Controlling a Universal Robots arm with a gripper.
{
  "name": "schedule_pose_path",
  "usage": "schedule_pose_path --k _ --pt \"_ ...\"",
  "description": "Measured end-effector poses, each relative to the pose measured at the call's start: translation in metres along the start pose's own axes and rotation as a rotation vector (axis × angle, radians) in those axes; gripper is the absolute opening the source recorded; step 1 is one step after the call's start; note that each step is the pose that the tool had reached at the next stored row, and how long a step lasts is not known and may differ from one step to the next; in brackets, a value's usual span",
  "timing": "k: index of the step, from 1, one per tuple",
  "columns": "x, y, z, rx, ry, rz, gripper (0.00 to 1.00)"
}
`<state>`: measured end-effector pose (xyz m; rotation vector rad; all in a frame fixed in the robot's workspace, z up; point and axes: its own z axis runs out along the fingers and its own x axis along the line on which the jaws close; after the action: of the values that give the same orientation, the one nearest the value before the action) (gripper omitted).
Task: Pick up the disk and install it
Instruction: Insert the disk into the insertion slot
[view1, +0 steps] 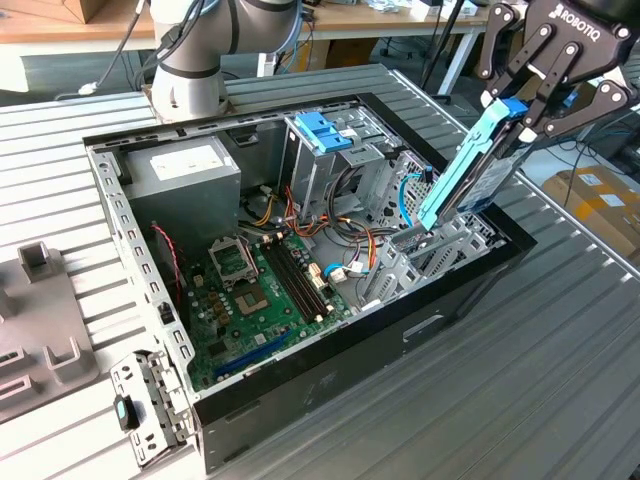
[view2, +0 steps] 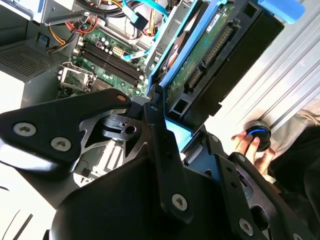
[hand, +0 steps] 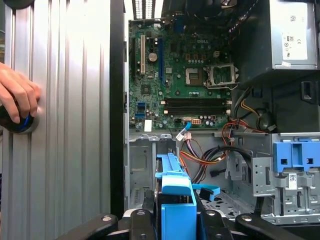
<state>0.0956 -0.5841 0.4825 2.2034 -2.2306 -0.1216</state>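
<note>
Currently claw (view1: 535, 110) is clamped on the upper end of the disk (view1: 470, 170), across its blue carrier rails. Disk hangs tilted, lower end dipping into the drive bay (view1: 440, 255) at the exterior view's right of the open computer case (view1: 400, 330). Tilt probably lines rails up with the bay. Not yet seated.

A grey metal desk (view1: 560, 360) with long ridges is seen. A big open computer case (view1: 330, 385) is laid flat in the middle of it. At the exterior view's left, a grey holder block (view1: 40, 330) is set on the desk, apart from the case. A small metal plate (view1: 145, 405) with holes is laid just beside the case's near corner. In the first wrist view, a round black knob (hand: 20, 124) with a blue ring is set on the ridges and is touched by a person's hand (hand: 17, 95).
</note>
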Motion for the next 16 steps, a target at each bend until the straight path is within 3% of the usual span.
schedule_pose_path --k 7,13,16 --pt "0.0001 0.0014 0.0011 -0.0003 -0.0005 -0.005 0.37" --pt "0.0001 0.0014 0.0012 -0.0033 0.003 -0.065 0.37" --pt "0.0002 0.0031 0.0019 -0.0034 0.003 -0.066 0.37"
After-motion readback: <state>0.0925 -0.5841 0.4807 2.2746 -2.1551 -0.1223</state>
